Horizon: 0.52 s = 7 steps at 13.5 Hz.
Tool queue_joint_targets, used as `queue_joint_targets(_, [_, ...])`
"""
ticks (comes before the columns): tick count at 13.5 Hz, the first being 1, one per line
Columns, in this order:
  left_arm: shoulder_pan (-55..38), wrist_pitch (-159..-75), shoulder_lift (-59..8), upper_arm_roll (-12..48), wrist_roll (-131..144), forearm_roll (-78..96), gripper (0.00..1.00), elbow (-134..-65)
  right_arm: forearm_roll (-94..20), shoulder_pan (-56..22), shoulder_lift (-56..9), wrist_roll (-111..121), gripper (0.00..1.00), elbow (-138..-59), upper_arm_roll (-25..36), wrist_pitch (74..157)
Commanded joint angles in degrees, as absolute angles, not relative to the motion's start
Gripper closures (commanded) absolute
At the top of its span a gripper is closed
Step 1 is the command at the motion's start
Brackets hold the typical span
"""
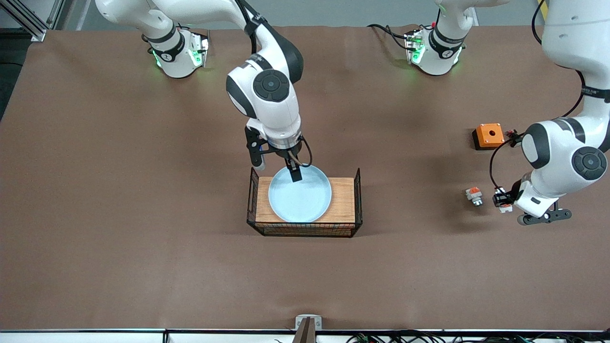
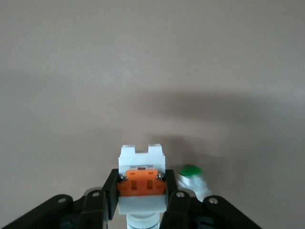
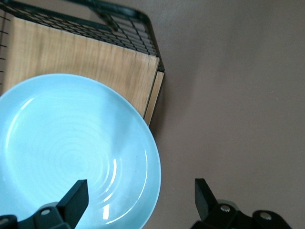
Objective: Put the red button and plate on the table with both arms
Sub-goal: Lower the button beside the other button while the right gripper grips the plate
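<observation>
The pale blue plate (image 1: pixel 300 195) lies on the wood top of a black wire crate (image 1: pixel 343 200) in the middle of the table (image 1: pixel 143 214). My right gripper (image 1: pixel 276 167) is open and straddles the plate's rim on the side toward the robots' bases. In the right wrist view the plate (image 3: pixel 62 143) has one finger (image 3: pixel 76 196) over it, and the gripper (image 3: pixel 139 198) spans its rim. My left gripper (image 1: pixel 503 200) is shut on the red button (image 2: pixel 141 157) and holds it low over the table at the left arm's end; the left wrist view shows the gripper (image 2: pixel 142 188) clamped on the button's orange face.
A near-identical button part (image 1: pixel 474 195) lies on the table beside my left gripper. An orange box with a hole (image 1: pixel 489 135) sits farther from the camera. A small white part with a green top (image 2: pixel 191 175) shows beside the left fingers. The crate has raised wire ends.
</observation>
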State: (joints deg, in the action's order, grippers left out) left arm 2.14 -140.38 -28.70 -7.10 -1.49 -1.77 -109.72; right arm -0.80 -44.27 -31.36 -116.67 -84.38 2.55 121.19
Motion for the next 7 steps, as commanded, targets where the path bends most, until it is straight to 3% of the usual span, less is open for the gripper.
queue_joint_targets(1, [4.13,-143.52,-30.93,-6.68,-4.92,-2.90,0.93,-109.51,0.09,-44.56,-33.40,-117.86,0.02,-82.53,2.46,121.46])
queue_joint_targets(3, [4.22,-143.53,-31.81,-6.68,-4.92,-2.90,0.85,-109.51,0.09,-44.56,-33.49,-117.77,0.03,-82.53,2.46,121.46])
queue_joint_targets(4, [4.22,-143.61,-32.25,-6.68,-4.92,-2.90,0.73,-109.42,0.09,-44.39,-33.57,-117.60,0.07,-82.53,2.46,121.46])
queue_joint_targets(6, [4.22,-143.53,-32.08,-6.59,-4.83,-2.73,0.00,-109.42,0.18,-44.65,-33.92,-117.60,0.22,-82.53,2.46,121.46])
queue_joint_targets(7, [3.87,-143.18,-31.73,-6.59,-4.92,-2.72,0.00,-109.42,0.09,-44.65,-33.93,-117.42,0.31,-82.53,2.46,121.46])
